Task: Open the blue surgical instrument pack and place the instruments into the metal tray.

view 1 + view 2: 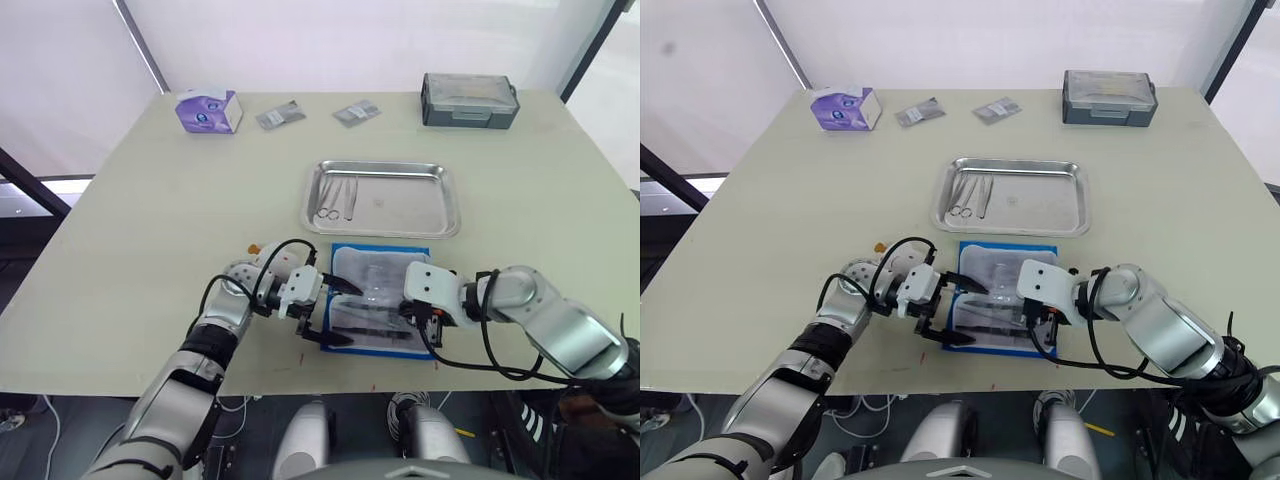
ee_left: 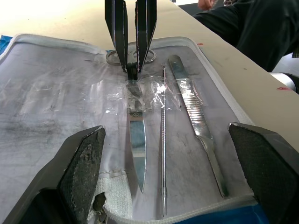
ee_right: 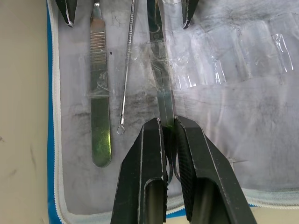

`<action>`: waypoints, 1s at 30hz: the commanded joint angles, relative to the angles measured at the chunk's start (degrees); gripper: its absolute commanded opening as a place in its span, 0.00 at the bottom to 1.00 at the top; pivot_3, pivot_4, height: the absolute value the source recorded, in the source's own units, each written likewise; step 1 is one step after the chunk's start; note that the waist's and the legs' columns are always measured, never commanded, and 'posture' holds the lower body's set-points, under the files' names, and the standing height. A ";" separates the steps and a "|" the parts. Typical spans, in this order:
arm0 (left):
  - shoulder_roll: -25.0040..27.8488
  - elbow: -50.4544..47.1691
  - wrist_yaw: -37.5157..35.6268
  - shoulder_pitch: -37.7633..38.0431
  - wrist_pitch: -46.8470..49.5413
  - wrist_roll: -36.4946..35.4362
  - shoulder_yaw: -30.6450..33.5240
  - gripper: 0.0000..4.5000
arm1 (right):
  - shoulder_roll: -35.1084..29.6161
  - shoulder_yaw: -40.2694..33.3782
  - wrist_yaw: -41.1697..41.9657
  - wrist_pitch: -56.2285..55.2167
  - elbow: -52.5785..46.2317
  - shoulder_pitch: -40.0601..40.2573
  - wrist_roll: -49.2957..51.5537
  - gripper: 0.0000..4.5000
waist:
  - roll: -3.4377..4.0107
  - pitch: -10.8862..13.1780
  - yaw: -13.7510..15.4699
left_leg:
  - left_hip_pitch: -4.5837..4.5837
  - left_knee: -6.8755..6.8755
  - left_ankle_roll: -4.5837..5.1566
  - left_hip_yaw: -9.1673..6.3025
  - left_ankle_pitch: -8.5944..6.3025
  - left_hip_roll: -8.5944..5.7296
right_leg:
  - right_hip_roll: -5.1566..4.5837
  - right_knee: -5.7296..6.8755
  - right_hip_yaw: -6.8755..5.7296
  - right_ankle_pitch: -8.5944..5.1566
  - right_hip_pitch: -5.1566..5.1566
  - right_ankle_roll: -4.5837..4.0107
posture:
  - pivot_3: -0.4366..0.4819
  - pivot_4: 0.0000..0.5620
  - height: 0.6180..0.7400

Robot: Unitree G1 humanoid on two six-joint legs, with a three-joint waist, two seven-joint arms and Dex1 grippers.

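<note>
The blue surgical instrument pack [image 1: 378, 252] lies open just in front of the metal tray [image 1: 440, 205], grey-white lining up. Three instruments rest under clear straps on the lining: scissors [image 2: 136, 149], a thin probe [image 2: 163, 154] and a flat scalpel handle [image 2: 198, 119]. Two more instruments [image 1: 338, 198] lie at the tray's left end. My left gripper [image 1: 343, 313] stands wide open over the pack's left edge, with the blade ends between its fingers [image 2: 81, 161]. My right gripper [image 3: 167, 123] comes in from the pack's right side and is shut on the ring handle of the scissors [image 3: 161, 93].
At the far edge of the table [image 1: 150, 230] stand a dark grey lidded box [image 1: 468, 100], a purple and white box [image 1: 208, 110] and two grey foil packets [image 1: 280, 115] [image 1: 356, 112]. The pack lies close to the table's front edge.
</note>
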 commanded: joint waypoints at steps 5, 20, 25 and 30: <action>-0.34 3.00 -2.13 1.66 0.43 3.91 -2.08 1.00 | -0.30 -0.70 -1.24 -2.73 -0.61 0.15 -1.76 0.02 | 0.00 0.00 0.01 | -0.01 0.00 0.00 -0.03 0.00 -0.01 | 0.00 -0.02 -0.03 0.00 0.00 0.00 | 0.48 0.27 0.89; -0.70 3.22 -1.72 1.61 0.43 4.16 -2.15 1.00 | -2.93 0.89 2.08 -0.04 -4.46 -4.01 -1.62 0.02 | 0.03 0.02 0.03 | -0.03 0.00 0.00 -0.07 0.00 -0.01 | -0.01 -0.03 -0.06 0.00 0.00 0.00 | 0.48 0.27 0.89; -0.80 3.01 -1.59 1.76 0.67 4.34 -2.35 1.00 | -3.83 2.23 3.14 2.85 -6.44 -6.22 -1.54 0.02 | 0.04 0.02 0.03 | -0.05 0.00 0.00 -0.11 0.00 -0.02 | -0.01 -0.06 -0.10 0.00 0.01 0.00 | 0.48 0.27 0.89; -0.89 2.70 -1.42 2.03 1.05 4.61 -2.67 1.00 | -5.11 2.84 3.99 4.97 -7.82 -8.27 -1.37 0.02 | 0.07 0.04 0.07 | -0.08 0.00 0.00 -0.15 0.00 -0.02 | -0.02 -0.09 -0.14 0.00 0.01 0.00 | 0.48 0.27 0.89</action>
